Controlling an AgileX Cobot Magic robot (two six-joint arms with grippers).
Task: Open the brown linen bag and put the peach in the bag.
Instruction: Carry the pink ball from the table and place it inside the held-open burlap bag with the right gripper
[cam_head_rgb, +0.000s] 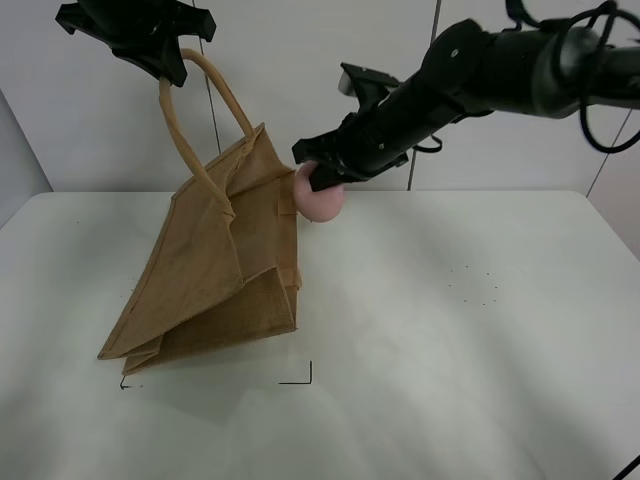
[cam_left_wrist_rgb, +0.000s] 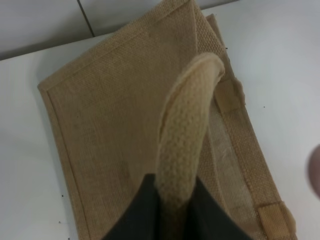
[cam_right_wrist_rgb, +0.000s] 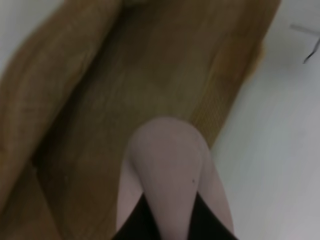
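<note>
The brown linen bag (cam_head_rgb: 215, 265) stands tilted on the white table, its top lifted toward the upper right. My left gripper (cam_head_rgb: 165, 62) is shut on one rolled handle (cam_left_wrist_rgb: 182, 145) and holds it up high. My right gripper (cam_head_rgb: 322, 178) is shut on the pinkish peach (cam_head_rgb: 320, 198) and holds it right at the bag's upper right edge. In the right wrist view the peach (cam_right_wrist_rgb: 167, 170) hangs over the bag's open mouth (cam_right_wrist_rgb: 150, 85). In the left wrist view the bag (cam_left_wrist_rgb: 115, 115) fills the frame, and a sliver of the peach (cam_left_wrist_rgb: 315, 170) shows at the edge.
The white table (cam_head_rgb: 470, 330) stretches to the right and front of the bag. Black corner marks (cam_head_rgb: 300, 378) are on the table by the bag's base. A white wall is behind.
</note>
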